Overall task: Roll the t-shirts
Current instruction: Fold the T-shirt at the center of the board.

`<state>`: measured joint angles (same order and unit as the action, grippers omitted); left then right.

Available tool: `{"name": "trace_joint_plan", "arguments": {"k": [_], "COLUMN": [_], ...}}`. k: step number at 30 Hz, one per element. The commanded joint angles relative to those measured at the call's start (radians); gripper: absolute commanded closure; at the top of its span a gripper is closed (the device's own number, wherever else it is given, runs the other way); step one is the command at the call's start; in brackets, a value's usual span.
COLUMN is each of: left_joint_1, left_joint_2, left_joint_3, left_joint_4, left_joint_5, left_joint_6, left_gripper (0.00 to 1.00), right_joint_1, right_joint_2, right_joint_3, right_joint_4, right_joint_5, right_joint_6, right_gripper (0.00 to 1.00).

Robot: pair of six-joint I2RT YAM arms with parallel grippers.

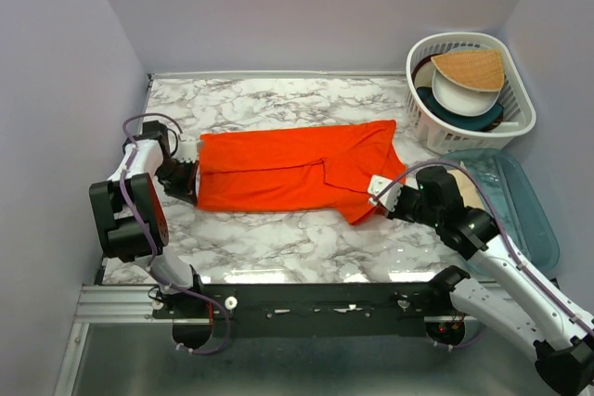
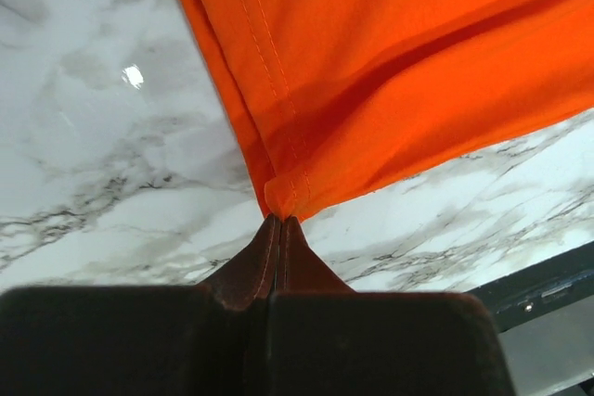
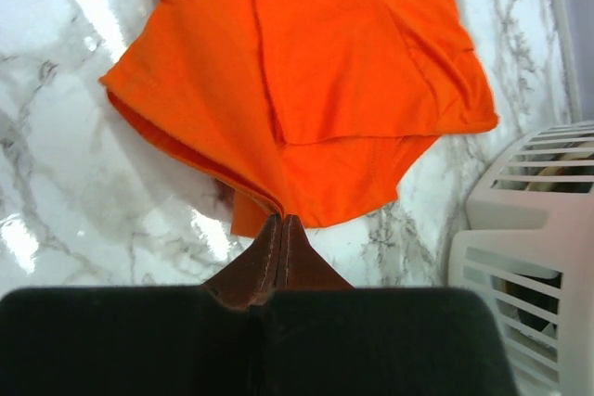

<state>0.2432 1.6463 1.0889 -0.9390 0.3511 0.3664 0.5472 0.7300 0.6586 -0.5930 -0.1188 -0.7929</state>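
Note:
The orange-red t-shirt (image 1: 297, 169) lies folded lengthwise across the marble table, a sleeve folded over at its right. My left gripper (image 1: 188, 179) is shut on the shirt's left hemmed corner; in the left wrist view (image 2: 281, 220) the hem (image 2: 288, 194) is pinched at the fingertips. My right gripper (image 1: 379, 194) is shut on the shirt's near right edge; in the right wrist view (image 3: 280, 218) the cloth (image 3: 325, 90) hangs lifted from the closed tips, layers gathered there.
A white laundry basket (image 1: 520, 122) holding plates and a wooden piece stands at the back right, also in the right wrist view (image 3: 534, 229). A teal tray (image 1: 534, 220) lies along the right edge. Walls enclose the table on three sides.

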Motion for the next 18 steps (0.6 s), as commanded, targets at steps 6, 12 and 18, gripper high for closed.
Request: {"name": "trace_joint_plan", "arguments": {"k": [6,12,18], "left_joint_1": [0.008,0.001,-0.018], "left_joint_2": [0.061,0.141,0.224], "left_joint_3": [0.161,0.252,0.347], "left_joint_4": [-0.006,0.005,0.022], "left_joint_5": [0.049,0.071,0.069], "left_joint_6": [-0.037,-0.072,-0.112], "left_gripper": [1.0,1.0,1.0], "right_joint_1": [-0.107,-0.178,-0.216], "right_joint_2": [0.198,0.334,0.472], "right_joint_3": [0.139,0.214,0.285], "right_joint_4": [0.199,0.269,0.323], "right_joint_5": [0.039,0.025,0.008], "right_joint_6": [-0.019,-0.069,-0.098], "right_gripper": [0.99,0.99,0.99]}}
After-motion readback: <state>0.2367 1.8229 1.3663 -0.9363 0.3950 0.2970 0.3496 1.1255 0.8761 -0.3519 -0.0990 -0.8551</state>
